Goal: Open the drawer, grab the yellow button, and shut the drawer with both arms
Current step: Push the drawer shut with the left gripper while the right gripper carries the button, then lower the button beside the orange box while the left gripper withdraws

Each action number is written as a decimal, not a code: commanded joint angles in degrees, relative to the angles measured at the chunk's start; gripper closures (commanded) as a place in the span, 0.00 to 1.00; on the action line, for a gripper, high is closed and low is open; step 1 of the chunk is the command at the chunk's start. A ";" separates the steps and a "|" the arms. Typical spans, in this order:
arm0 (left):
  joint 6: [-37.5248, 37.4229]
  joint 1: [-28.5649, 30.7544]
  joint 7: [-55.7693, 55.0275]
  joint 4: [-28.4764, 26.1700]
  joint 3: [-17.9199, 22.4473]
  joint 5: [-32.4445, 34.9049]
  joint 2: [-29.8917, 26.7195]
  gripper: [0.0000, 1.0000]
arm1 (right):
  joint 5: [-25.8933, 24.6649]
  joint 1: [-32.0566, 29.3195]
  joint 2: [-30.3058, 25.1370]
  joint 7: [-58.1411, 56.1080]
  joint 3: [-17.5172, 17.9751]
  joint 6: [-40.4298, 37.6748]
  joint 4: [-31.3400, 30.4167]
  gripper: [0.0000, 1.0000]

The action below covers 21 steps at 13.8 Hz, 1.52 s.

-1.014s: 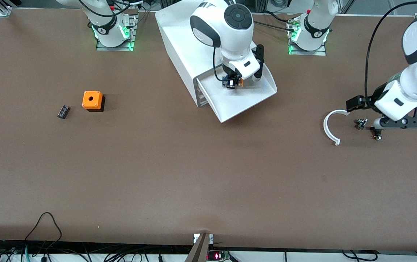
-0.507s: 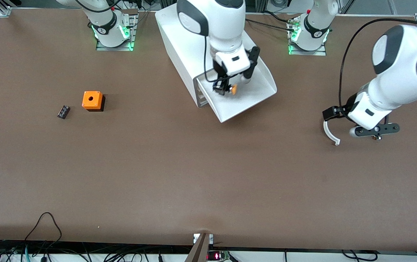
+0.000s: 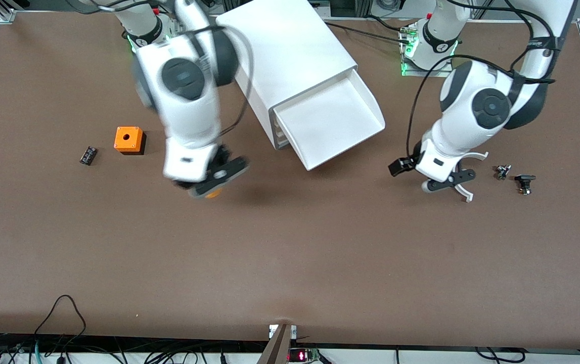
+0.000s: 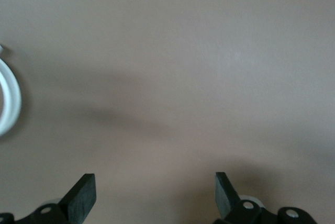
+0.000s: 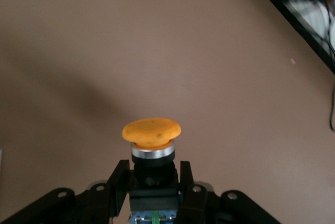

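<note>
The drawer [image 3: 331, 123], the top white tray of the white cabinet [image 3: 290, 50], stands pulled out and nothing shows in it. My right gripper [image 3: 214, 178] is in the air over bare table between the orange box and the cabinet. It is shut on the button [image 3: 213, 194]. In the right wrist view the fingers [image 5: 119, 182] clamp the button's black body under its orange cap [image 5: 152, 130], and the gripper [image 5: 154, 181] has brown table below. My left gripper [image 3: 446, 182] is open and empty over a white curved piece, toward the left arm's end. Its fingers [image 4: 84, 198] stand wide apart around the gripper's middle [image 4: 154, 198].
An orange box with a round hole [image 3: 128, 139] and a small black part [image 3: 88, 155] lie toward the right arm's end. The white curved piece [image 3: 467, 192] also shows in the left wrist view [image 4: 11, 103]. Two small dark parts [image 3: 502, 172] [image 3: 524, 182] lie beside it.
My right gripper lifted the button out of the drawer and swung toward the right arm's end. My left gripper moved from the small dark parts over the white curved piece, toward the cabinet.
</note>
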 commanded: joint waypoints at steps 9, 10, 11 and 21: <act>-1.99 0.41 -14.63 -7.20 -21.00 -4.22 -2.61 0.00 | 0.02 -25.77 -4.76 -7.78 1.56 38.23 -38.39 0.81; -2.25 0.58 -14.72 -7.38 -22.15 -4.22 -2.78 0.00 | 0.02 -26.65 -4.06 -9.01 1.64 38.76 -39.10 0.81; -2.87 0.58 -14.72 -7.64 -23.29 -4.57 -2.78 0.00 | 0.02 -27.35 -3.18 -9.28 1.82 39.20 -39.54 0.81; -5.51 5.40 -13.93 -6.25 -23.77 -8.80 -4.88 0.00 | 0.63 -30.79 -2.46 -8.85 4.01 37.57 -38.43 0.00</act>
